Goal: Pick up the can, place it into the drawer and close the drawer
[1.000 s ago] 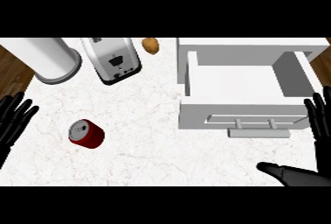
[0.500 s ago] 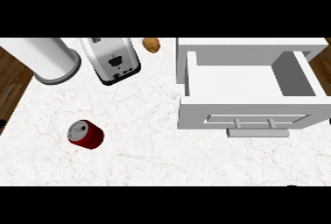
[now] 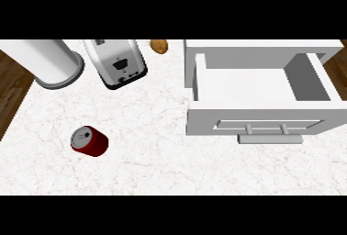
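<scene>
The can stood on the left part of the counter. It was red, standing upright, and its silver top faced up. It touched nothing else and sat well apart from the drawer on the right.

The drawer was pulled out toward the lower edge of the view. It had white walls, a pale floor and a grey shadow along its right inner side. Its front panel faced down the view and carried a grey handle. A white box lay behind the drawer, against the upper edge.

The counter was white stone with faint reddish veins. Dark wooden floor showed past its left edge, and a sliver of the same wood showed at the far right.

Toward the back left, a silver toaster lay at a slant with its dark end facing the can. Just beside it on the left stood a white cylinder on a grey round base. What that cylinder was could not be made out. A small brown thing sat between the toaster and the white box. It was cut off by the upper edge and too small to name.

Neither hand showed in the view, so how the fingers stood could not be told.
</scene>
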